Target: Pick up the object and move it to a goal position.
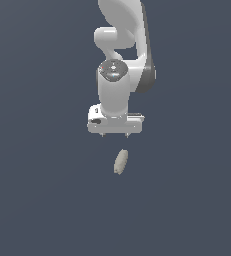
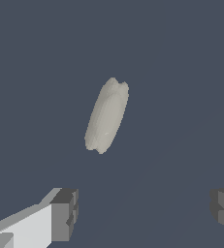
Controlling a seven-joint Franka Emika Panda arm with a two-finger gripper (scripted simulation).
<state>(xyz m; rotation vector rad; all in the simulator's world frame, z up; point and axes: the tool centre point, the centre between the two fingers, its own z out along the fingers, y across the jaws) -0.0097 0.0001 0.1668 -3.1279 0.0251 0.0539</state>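
Note:
The object (image 1: 120, 162) is a small pale beige-grey oval lump with a bumpy surface. It lies on the dark grey floor, just in front of my gripper in the exterior view. In the wrist view the object (image 2: 106, 116) lies ahead of the fingers, tilted slightly off their line. My gripper (image 1: 115, 134) hangs from the white arm, pointing down, above and behind the object, apart from it. Its fingertips (image 2: 65, 214) stand wide apart with nothing between them. The gripper (image 2: 145, 210) is open and empty.
The white robot arm (image 1: 119, 60) rises behind the gripper to the top of the exterior view. The dark grey floor (image 1: 37, 200) spreads all around with no other objects in sight.

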